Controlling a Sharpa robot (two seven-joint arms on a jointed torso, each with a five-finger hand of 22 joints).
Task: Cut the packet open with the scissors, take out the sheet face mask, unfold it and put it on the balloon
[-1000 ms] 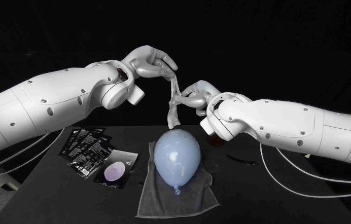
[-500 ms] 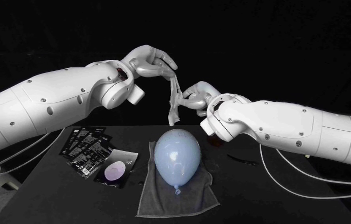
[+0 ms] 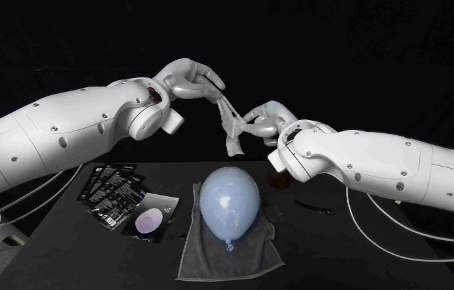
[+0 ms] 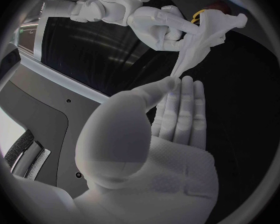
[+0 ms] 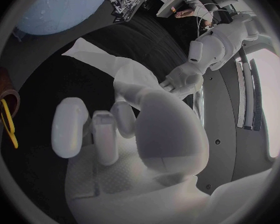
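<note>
Head view: the left hand (image 3: 189, 83) pinches the top of the limp, crumpled white sheet face mask (image 3: 229, 139) and the right hand (image 3: 265, 121) pinches its side. The strip dangles above the smooth, egg-shaped, pale-blue balloon (image 3: 229, 201), which lies on a grey cloth (image 3: 231, 260) beside glossy black packets (image 3: 111, 190).

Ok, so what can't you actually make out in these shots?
- Head view: the mask hangs bunched between the left hand and the right hand, so its eye holes can't be found.
- Head view: a dark thing near the balloon is too small to name.
- Head view: the print on the packets is too small to read.
</note>
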